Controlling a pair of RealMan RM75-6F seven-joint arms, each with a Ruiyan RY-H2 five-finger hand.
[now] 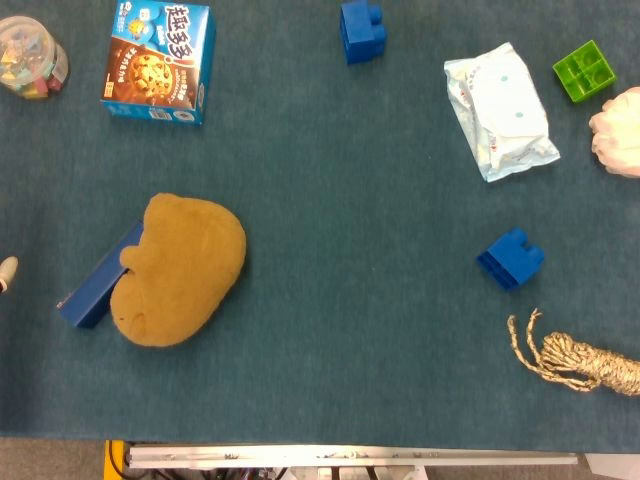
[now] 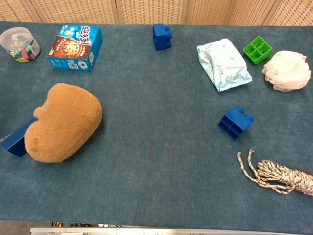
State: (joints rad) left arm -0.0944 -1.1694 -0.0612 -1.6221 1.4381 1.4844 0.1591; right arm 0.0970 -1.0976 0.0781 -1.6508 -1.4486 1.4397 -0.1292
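A brown plush cushion (image 1: 180, 270) (image 2: 61, 122) lies at the left of the blue cloth and partly covers a long blue box (image 1: 95, 285) (image 2: 17, 137). A small pale rounded tip (image 1: 5, 272) pokes in at the left edge of the head view, beside that box. It looks like a fingertip of my left hand, but nothing more of the hand shows. The chest view does not show it. My right hand appears in neither view. Nothing is held in sight.
Along the far side lie a clear jar (image 1: 30, 58), a cookie box (image 1: 158, 62), a blue brick (image 1: 360, 30), a wipes pack (image 1: 500, 112), a green block (image 1: 584, 70) and a white bath puff (image 2: 287, 70). Another blue brick (image 1: 510, 258) and a coiled rope (image 1: 575, 358) lie at the right.
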